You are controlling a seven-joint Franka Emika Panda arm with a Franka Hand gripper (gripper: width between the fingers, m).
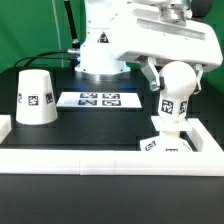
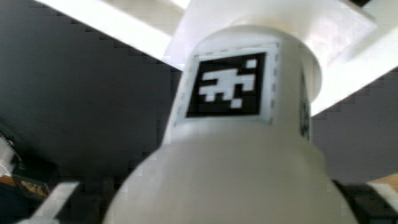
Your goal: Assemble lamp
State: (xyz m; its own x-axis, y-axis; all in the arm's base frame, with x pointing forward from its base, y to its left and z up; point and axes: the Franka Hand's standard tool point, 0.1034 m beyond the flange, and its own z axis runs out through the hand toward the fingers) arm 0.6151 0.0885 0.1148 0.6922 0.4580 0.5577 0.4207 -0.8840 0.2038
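While the arm reached down into the right half of the exterior view, its gripper [image 1: 176, 88] was opening around the bulb [image 1: 170, 106], one metal finger [image 1: 153, 76] to each side of the round ball. The bulb stood upright between the fingers, ball uppermost and narrow stem pointing down. The stem met the top of the base block [image 1: 165, 143], which sat in the lower right of the frame just behind the white front rail [image 1: 90, 158]. Whether the stem was seated in the block could not be told. In the wrist view the bulb filled most of the picture, its square tag [image 2: 228, 85] facing the camera. The shade [image 1: 37, 97] stood on the dark table [image 1: 110, 128] at the exterior view's left, well apart from the gripper. The marker board [image 1: 98, 99] lay between them.
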